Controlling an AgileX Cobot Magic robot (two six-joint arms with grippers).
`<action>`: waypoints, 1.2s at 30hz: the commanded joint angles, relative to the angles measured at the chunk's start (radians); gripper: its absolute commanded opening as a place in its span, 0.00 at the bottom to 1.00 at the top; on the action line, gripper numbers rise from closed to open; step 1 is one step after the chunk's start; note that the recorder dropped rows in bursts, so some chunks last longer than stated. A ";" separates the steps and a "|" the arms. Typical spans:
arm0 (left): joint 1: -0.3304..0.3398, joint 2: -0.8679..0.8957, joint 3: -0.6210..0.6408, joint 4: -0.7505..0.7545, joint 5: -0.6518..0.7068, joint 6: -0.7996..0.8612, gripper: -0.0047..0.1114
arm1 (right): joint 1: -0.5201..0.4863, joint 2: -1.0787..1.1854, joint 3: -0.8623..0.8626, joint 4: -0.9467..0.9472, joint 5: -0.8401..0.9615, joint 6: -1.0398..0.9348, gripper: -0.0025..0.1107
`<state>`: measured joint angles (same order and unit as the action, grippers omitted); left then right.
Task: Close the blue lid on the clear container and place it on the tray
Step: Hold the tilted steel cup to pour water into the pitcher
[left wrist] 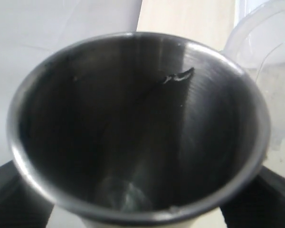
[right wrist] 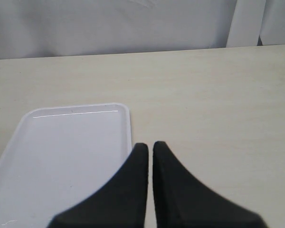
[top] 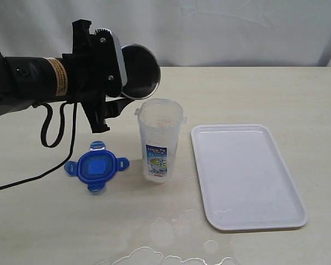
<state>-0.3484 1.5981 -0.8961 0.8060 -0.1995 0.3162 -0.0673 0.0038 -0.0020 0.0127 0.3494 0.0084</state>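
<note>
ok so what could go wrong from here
1. The steel cup, held on its side in the left gripper, hangs right by the container rim; pulling it away carelessly could tip that tall, narrow container.
2. The lid lies flat on the table with its flaps spread, so it may be hard to pinch.
3. Water pooled on the table near the tray could make things slide.

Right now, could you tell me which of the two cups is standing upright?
The clear container, on the table; the steel cup is held tipped sideways.
</note>
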 commanded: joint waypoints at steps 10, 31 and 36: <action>0.004 -0.011 -0.013 -0.010 -0.015 0.053 0.04 | 0.001 -0.004 0.002 0.003 -0.004 -0.008 0.06; 0.004 -0.011 -0.013 -0.010 -0.015 0.136 0.04 | 0.001 -0.004 0.002 0.003 -0.004 -0.008 0.06; 0.004 -0.011 -0.013 -0.010 -0.015 0.151 0.04 | 0.001 -0.004 0.002 0.003 -0.004 -0.008 0.06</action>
<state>-0.3484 1.5981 -0.8970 0.8060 -0.1750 0.4568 -0.0673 0.0038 -0.0020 0.0127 0.3494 0.0084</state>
